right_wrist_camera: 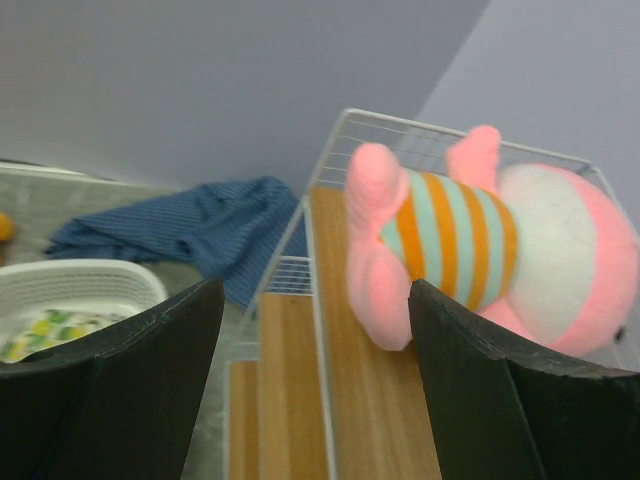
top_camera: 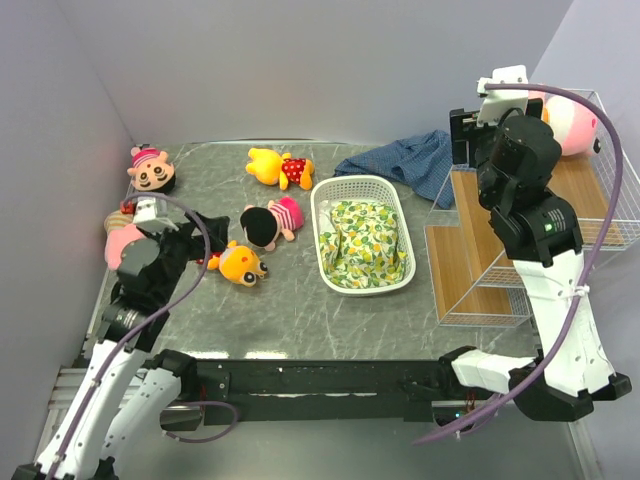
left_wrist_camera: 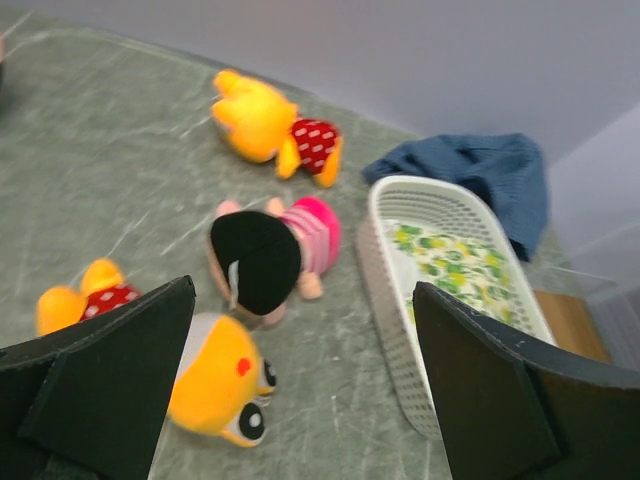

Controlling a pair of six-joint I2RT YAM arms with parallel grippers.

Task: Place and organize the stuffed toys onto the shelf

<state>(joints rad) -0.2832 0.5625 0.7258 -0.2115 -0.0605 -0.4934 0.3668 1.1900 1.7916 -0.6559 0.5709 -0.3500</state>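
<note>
Pink plush pig [right_wrist_camera: 490, 250] in orange stripes lies on the top plank of the white wire-mesh shelf [right_wrist_camera: 370, 400]. The right gripper [right_wrist_camera: 318, 300] has its fingers spread, gripping nothing. Left gripper [left_wrist_camera: 305, 300] gapes empty, well left of the shelf, above small plush dolls [left_wrist_camera: 262, 255].

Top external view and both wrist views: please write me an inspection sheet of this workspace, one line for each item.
Surface: grey marbled table, no spill seen.
Job's things: one pink pig lies on the shelf, top tier; four stuffed toys lie loose on the table; another pink toy is partly hidden.
Clutter: white basket holding lemon-print cloth; blue fabric beside the shelf.
Grippers: left gripper open over the toys; right gripper open, holding nothing.
Cables: purple cable along each arm.
Surroundings: plain walls; nothing else seen.
</note>
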